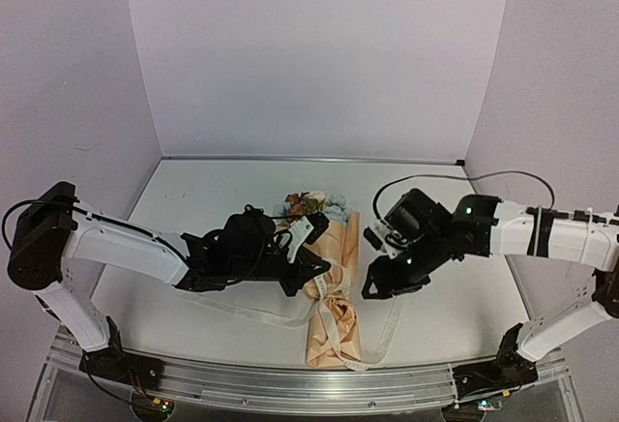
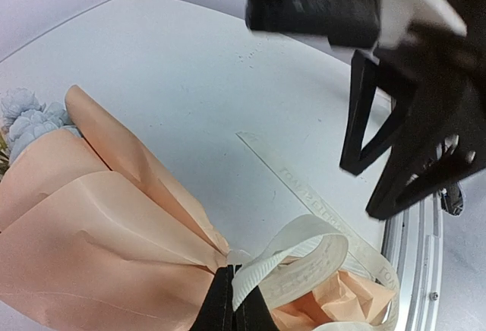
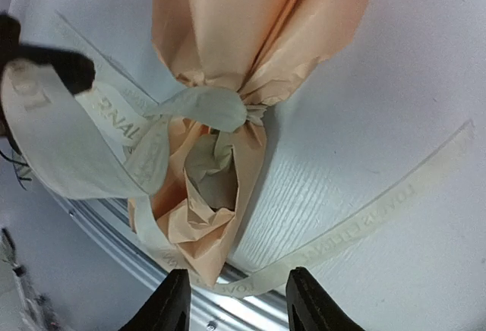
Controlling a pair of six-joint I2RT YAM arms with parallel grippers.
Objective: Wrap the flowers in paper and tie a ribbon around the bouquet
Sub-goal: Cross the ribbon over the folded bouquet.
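The bouquet (image 1: 329,277) lies on the table, a cone of tan paper (image 2: 99,247) with its narrow end toward the near edge. The flowers (image 1: 309,205) show at its far, wide end; pale-blue heads (image 2: 26,122) peek out. The cream ribbon (image 3: 209,107) is knotted round the cone's neck, and its tails (image 1: 261,314) trail across the table. My left gripper (image 2: 231,308) is shut on a ribbon loop (image 2: 304,251) just beside the knot. My right gripper (image 3: 239,304) hangs open above the cone's crumpled tip (image 3: 201,228) and a lettered tail (image 3: 364,217), holding nothing.
A metal rail (image 1: 290,383) runs along the table's near edge, close under the cone's tip. The white table (image 1: 213,209) is walled at the back and both sides. My right arm (image 2: 402,118) looms close in the left wrist view.
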